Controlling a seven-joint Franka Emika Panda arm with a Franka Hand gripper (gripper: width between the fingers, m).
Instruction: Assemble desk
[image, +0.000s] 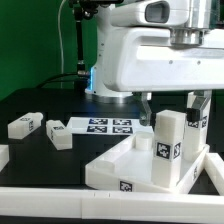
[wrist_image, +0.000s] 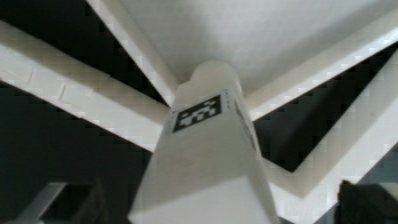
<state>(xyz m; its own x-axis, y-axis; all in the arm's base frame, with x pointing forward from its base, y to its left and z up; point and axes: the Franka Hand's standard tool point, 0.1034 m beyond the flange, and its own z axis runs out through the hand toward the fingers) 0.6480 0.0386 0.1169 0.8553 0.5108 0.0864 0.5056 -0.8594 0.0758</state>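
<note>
The white desk tabletop (image: 110, 168) lies rim-up at the front right of the black table. A white square leg (image: 168, 138) with black-and-white tags stands upright on it near a corner. A second upright leg (image: 196, 135) stands just to its right in the exterior view. My gripper (image: 171, 108) hangs over the first leg's top, with a dark finger on each side. In the wrist view the leg (wrist_image: 199, 130) runs between my gripper's (wrist_image: 205, 205) fingers down to the tabletop (wrist_image: 267, 30). There are gaps beside it, so the jaws are open.
Two loose legs (image: 25, 125) (image: 60, 135) lie on the exterior view's left, and a further white part (image: 3, 155) sits at the left edge. The marker board (image: 100, 126) lies mid-table. A white rail (image: 100, 205) runs along the front. The robot body (image: 150, 45) looms behind.
</note>
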